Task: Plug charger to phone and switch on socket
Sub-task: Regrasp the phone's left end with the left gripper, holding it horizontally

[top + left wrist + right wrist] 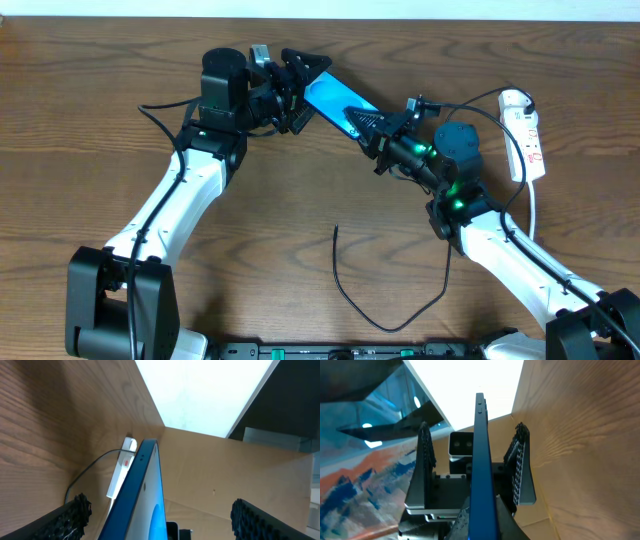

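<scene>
The phone, blue screen lit, hangs tilted above the table between my two grippers. My right gripper is shut on its lower right end; in the right wrist view the phone runs edge-on out of the clamped right gripper. My left gripper stands open around the phone's upper left end, its pads wide of the phone on both sides. The charger lies loose on the table, plug tip free. The socket lies at the far right.
The socket's white cord runs down past my right arm. The socket also shows beyond the phone in the left wrist view. Bare wooden table lies to the left.
</scene>
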You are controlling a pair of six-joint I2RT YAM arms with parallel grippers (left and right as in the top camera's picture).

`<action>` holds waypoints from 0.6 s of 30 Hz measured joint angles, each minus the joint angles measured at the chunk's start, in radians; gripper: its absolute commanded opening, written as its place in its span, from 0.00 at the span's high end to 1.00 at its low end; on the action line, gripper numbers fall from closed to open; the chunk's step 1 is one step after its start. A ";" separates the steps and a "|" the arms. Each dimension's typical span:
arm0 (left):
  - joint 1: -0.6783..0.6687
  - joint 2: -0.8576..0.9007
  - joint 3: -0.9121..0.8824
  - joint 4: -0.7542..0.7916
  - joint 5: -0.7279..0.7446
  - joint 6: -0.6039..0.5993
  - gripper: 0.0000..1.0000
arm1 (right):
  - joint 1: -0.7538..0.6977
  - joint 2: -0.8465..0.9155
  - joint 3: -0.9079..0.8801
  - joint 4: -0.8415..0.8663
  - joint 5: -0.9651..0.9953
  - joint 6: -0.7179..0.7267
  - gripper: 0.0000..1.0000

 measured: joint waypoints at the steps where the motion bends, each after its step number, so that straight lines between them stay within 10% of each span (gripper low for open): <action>1: 0.000 0.000 0.000 0.000 -0.002 -0.004 0.09 | 0.000 0.000 0.000 0.000 0.000 0.008 0.99; 18: 0.000 0.000 0.000 0.002 -0.021 -0.011 0.09 | 0.012 0.000 0.000 0.000 0.002 0.147 0.99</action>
